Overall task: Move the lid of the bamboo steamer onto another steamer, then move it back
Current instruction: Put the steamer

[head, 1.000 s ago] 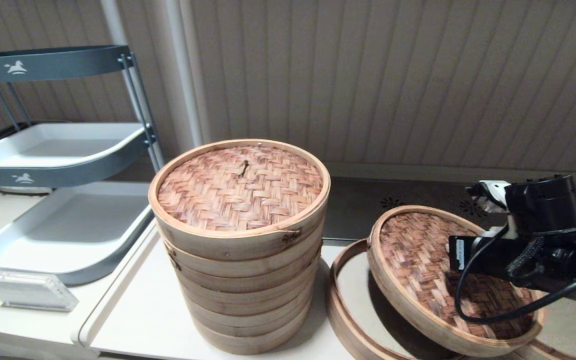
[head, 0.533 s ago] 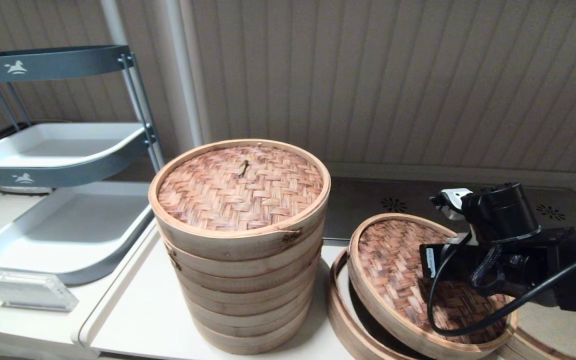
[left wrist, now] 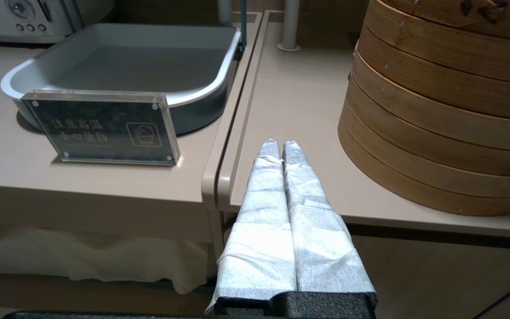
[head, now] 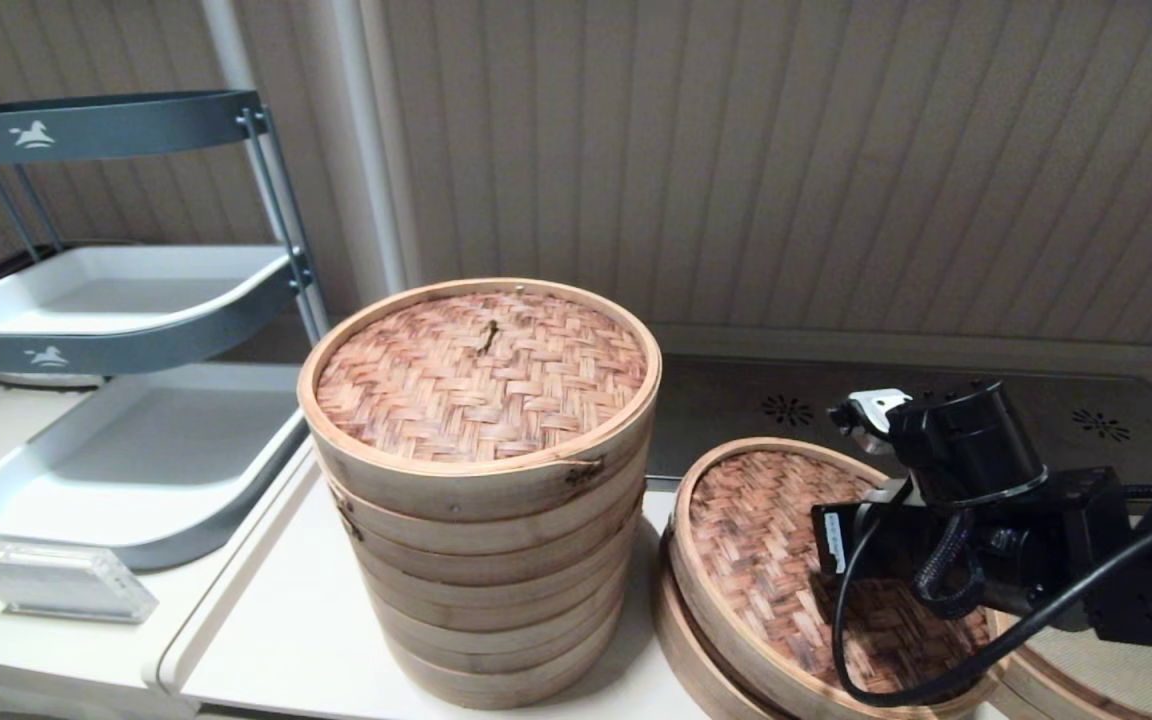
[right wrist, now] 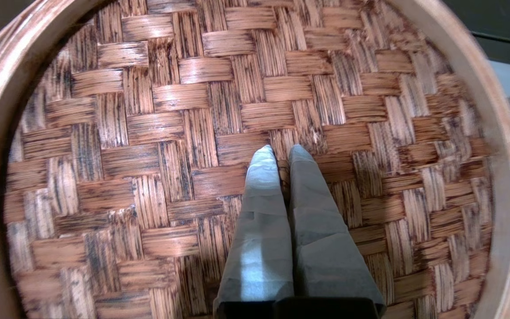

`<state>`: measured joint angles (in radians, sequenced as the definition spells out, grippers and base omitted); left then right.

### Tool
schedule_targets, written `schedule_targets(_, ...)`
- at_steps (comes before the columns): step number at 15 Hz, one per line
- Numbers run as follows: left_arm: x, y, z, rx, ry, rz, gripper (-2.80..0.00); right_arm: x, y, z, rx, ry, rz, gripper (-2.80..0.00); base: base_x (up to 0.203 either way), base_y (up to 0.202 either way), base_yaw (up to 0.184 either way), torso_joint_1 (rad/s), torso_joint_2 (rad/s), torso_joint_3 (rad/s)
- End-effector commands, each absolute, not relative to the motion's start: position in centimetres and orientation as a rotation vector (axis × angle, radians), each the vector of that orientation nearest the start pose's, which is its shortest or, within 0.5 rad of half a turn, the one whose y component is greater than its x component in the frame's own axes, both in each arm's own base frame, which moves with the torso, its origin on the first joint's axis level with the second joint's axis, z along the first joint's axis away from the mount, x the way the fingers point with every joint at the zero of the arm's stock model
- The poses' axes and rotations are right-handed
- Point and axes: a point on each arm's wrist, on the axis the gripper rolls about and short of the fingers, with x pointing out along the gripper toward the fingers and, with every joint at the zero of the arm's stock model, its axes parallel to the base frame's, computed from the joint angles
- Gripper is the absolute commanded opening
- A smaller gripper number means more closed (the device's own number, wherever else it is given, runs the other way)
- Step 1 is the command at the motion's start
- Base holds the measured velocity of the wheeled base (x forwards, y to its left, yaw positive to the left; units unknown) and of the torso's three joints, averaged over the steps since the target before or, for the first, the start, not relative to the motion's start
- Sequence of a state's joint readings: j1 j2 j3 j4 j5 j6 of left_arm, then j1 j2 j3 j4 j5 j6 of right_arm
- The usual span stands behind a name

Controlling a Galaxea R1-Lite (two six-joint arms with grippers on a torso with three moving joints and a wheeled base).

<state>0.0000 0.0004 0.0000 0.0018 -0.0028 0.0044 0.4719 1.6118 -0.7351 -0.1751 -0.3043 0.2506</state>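
Lowered and carried leftward since a second ago, the bamboo steamer lid (head: 786, 560) now nearly seats on another steamer (head: 671, 625) at the surface's (head: 266, 620) front-right edge, held by the right pincer (right wrist: 283, 155) clenched on its centre knot. Return trip remains. Left pincer (left wrist: 277, 146) idles, clenched empty.

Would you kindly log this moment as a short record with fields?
lid: dark woven lid, tilted over the low steamer, not yet seated flat
right gripper: shut on the lid's centre knot
left gripper: shut, empty, parked at the counter's front edge
tall stack: left of the lid, own lid on
other steamer: rim at lower right
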Motion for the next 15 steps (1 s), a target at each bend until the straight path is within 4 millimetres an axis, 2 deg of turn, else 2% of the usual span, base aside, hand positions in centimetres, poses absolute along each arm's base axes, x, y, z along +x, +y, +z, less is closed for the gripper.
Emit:
schedule_targets(1, -2.2, 0.0, 7.4, 0.005, 0.006, -0.003, -2.8, 23.5, 11.3, 14.4, -0.031, 0.674, 0.074, -2.8, 0.0, 0.0, 0.0, 0.0, 0.0, 0.0)
schedule_targets(9, -2.2, 0.0, 7.4, 0.005, 0.007, -0.003, -2.8, 24.3, 12.0, 13.2, -0.048, 0.71, 0.07, -2.8, 0.0, 0.0, 0.0, 0.0, 0.0, 0.0)
schedule_targets(15, -2.2, 0.0, 7.4, 0.005, 0.007, -0.003, -2.8, 24.4, 12.4, 13.4, -0.05, 0.704, 0.082, -2.8, 0.0, 0.0, 0.0, 0.0, 0.0, 0.0)
